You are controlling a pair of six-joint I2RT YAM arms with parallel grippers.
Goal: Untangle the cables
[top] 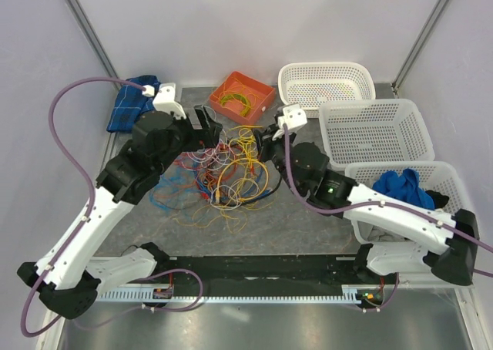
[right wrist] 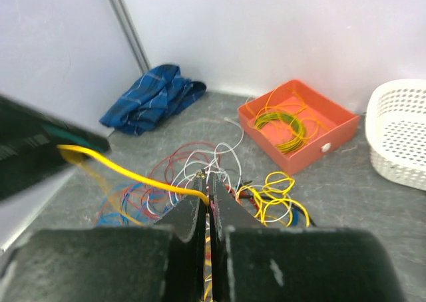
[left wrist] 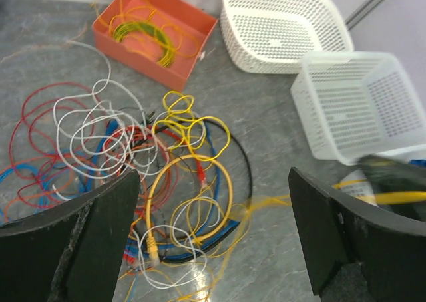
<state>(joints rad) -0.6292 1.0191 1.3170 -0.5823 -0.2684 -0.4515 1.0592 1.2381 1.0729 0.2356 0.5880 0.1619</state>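
Observation:
The cables point(top: 223, 176) lie in a loose tangle of yellow, red, blue, white and black wire on the grey table between both arms. My left gripper point(top: 212, 126) hovers over the tangle's far left side. In the left wrist view it point(left wrist: 213, 239) stands wide open with a yellow cable loose between its fingers, the other cables point(left wrist: 166, 182) below. My right gripper point(right wrist: 208, 180) is shut on a yellow cable point(right wrist: 133, 175), which runs slack to the left towards the other arm's dark finger point(right wrist: 40, 152). In the top view the right gripper point(top: 263, 138) sits at the tangle's far right edge.
An orange tray point(top: 266, 95) holding coiled yellow-green wire stands behind the tangle. Three white baskets point(top: 362, 71) line the right side; the nearest point(top: 385, 169) holds a blue cloth point(top: 400, 186). Another blue cloth point(top: 135, 103) lies at the back left corner.

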